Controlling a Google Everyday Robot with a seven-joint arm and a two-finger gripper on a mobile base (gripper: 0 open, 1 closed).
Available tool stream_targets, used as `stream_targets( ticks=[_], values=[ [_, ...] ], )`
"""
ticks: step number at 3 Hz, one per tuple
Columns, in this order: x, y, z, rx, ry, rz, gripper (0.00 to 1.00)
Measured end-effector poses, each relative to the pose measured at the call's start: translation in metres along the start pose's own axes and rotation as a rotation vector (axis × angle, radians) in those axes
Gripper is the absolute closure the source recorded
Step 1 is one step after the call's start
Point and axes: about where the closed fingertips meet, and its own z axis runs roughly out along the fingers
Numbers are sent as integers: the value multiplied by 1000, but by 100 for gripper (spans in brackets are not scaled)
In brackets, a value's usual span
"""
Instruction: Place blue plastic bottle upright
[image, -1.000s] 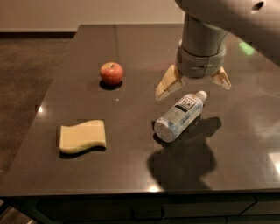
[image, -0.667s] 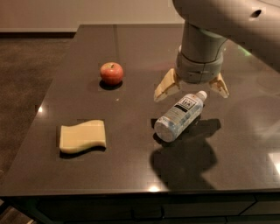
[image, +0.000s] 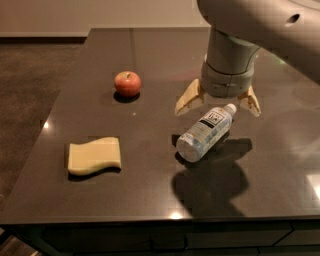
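Camera view | blue plastic bottle (image: 204, 134), clear and bluish, lay on its side right of centre, white cap toward far edge | gripper (image: 217, 110) hovered over cap end, tan wedge fingers (image: 187, 100) spread, grasping nothing | round red apple (image: 127, 83); wavy yellow sponge (image: 94, 155) near left edge | glossy dark stone worktop (image: 150, 50); brownish floor (image: 30, 75) beyond.

Dark glossy table (image: 125, 200), brown carpet floor (image: 30, 90), pale wall (image: 75, 17) behind.

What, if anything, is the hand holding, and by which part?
Nothing. The open hand hovers over the cap end of the lying bottle.
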Motion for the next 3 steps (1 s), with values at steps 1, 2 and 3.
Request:
stream_targets(
  ticks=[1,2,3],
  values=[
    [3,4,5,10,32,102,0],
    [4,9,10,5,85,217,0],
    [7,11,18,-16,133,325,0]
  ],
)
